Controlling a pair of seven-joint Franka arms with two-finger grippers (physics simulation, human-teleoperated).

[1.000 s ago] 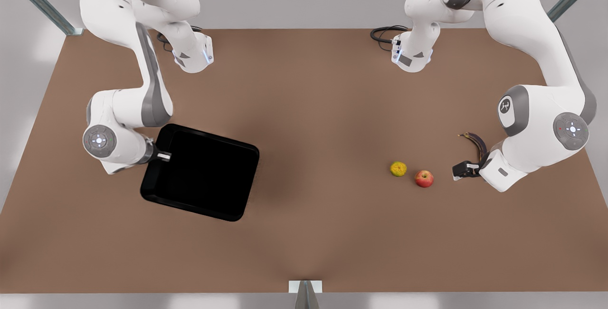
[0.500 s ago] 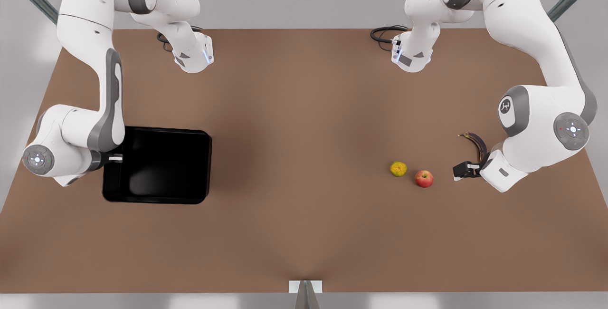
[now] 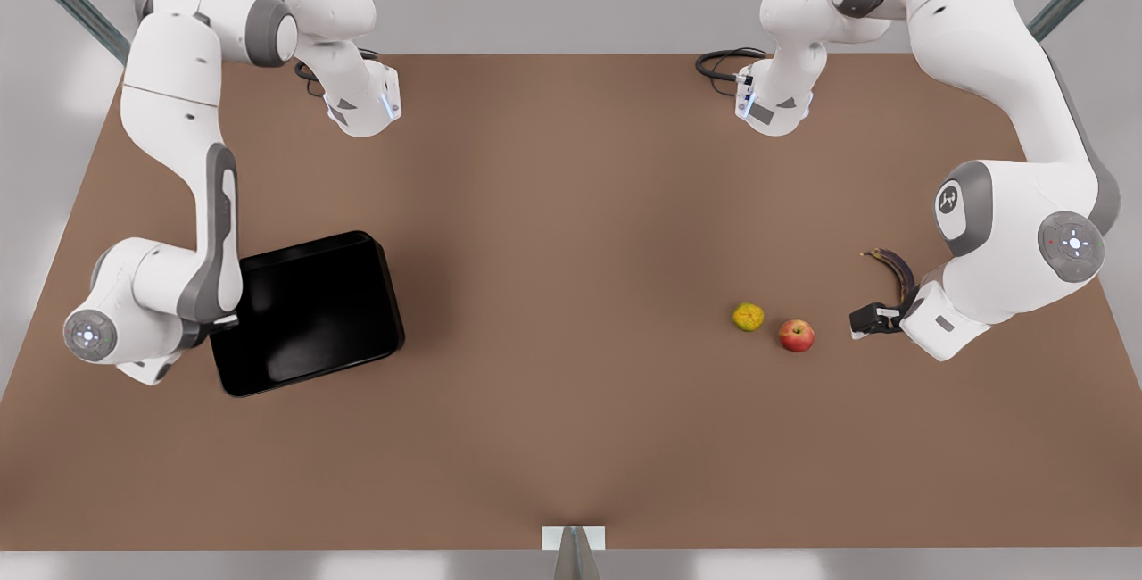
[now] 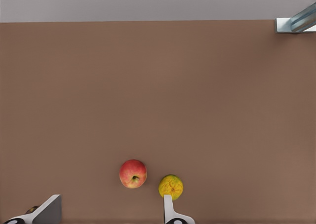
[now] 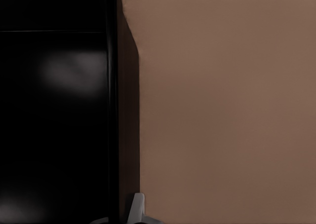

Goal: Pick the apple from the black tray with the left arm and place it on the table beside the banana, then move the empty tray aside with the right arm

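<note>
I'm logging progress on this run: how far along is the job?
Done: the apple lies on the table near the banana, left gripper open beside it. In hand: right gripper at the empty black tray's rim, tray near the table's edge. Left: letting go.

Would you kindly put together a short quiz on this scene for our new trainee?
1. Which lies nearest the apple? A) banana B) yellow-green fruit C) black tray
2. True or false: the black tray is empty.
3. Which arm's pincer is at the tray's rim?
Key: 1 B. 2 True. 3 The right pincer.
</note>
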